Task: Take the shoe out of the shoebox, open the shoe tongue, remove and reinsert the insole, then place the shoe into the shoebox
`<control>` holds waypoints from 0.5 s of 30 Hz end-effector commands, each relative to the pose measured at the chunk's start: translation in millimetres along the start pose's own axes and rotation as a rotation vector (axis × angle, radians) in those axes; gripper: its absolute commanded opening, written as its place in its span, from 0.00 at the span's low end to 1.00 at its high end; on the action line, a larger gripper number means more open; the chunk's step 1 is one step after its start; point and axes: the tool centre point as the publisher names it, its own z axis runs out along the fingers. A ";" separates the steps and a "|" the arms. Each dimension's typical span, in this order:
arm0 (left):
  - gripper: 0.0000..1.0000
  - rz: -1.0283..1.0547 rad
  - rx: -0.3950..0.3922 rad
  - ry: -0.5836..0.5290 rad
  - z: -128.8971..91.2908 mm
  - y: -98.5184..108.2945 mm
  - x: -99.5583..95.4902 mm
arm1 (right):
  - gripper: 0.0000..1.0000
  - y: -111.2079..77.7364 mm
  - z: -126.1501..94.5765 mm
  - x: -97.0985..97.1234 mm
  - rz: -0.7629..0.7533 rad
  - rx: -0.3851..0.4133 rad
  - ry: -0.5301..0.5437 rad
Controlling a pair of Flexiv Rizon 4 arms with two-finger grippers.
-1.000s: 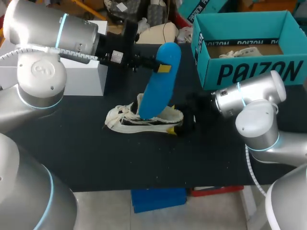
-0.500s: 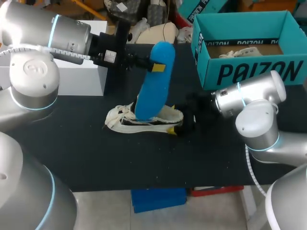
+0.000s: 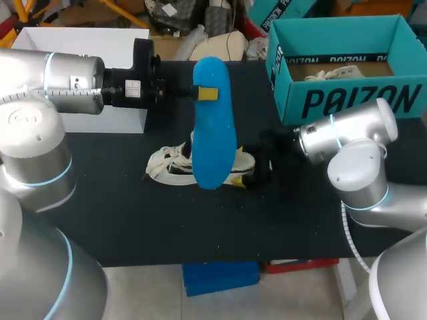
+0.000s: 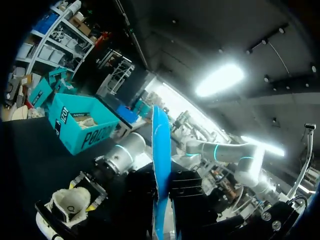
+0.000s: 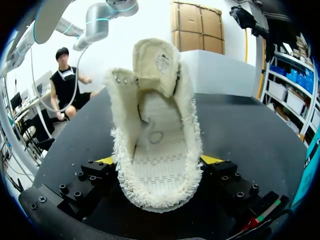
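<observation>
left arm (image 3: 50, 77), right arm (image 3: 353, 157): silver, cyan rings | right tool (image 5: 160, 161): black, screws, yellow tips

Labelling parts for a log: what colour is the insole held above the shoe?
The insole is bright blue, shown best in the head view.

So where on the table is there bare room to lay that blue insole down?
The wide strip of table between the shoe and the near edge is bare; so is the patch between insole and shoebox. Around the shoe's heel, the right gripper crowds.
</observation>
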 end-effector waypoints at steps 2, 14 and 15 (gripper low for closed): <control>0.00 0.048 0.063 0.035 1.7 -3.9 21.7 | 0.00 -2.4 0.2 0.4 0.001 0.001 -0.001; 0.00 0.081 0.039 0.103 13.0 -23.6 78.5 | 0.00 -2.4 0.2 0.4 0.001 0.001 -0.001; 0.00 0.080 0.040 0.106 13.1 -24.8 83.2 | 0.00 -2.4 0.2 0.4 0.001 0.001 -0.001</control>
